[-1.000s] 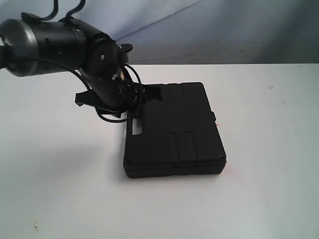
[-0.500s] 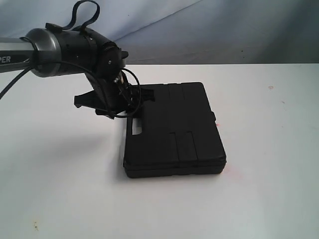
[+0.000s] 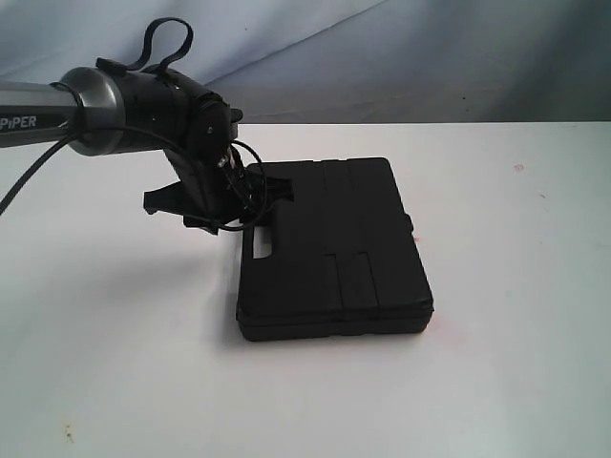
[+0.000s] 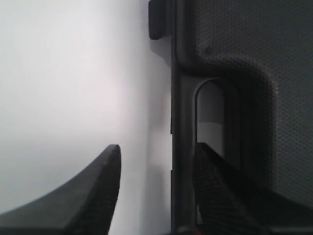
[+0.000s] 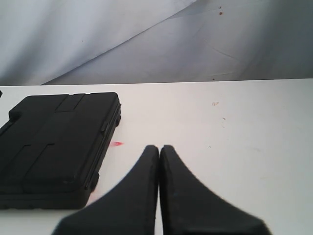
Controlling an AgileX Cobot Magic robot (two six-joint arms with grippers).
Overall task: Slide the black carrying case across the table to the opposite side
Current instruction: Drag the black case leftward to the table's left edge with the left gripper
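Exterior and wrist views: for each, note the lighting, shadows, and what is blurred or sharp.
Exterior view: soft, even light; the case is dark, showing little detail, with a faint shadow on the table to its left. Left wrist view: table washed out white, left gripper soft, case's dotted texture crisp. Right wrist view: right gripper blurred up close, case beyond it sharper.

Quick count: one black textured plastic carrying case point(image 3: 334, 253), one plain white flat table point(image 3: 115, 363), and two black grippers, meaning one left gripper point(image 4: 156, 147) and one right gripper point(image 5: 159, 147). One dark robot arm point(image 3: 124, 114) in the exterior view.
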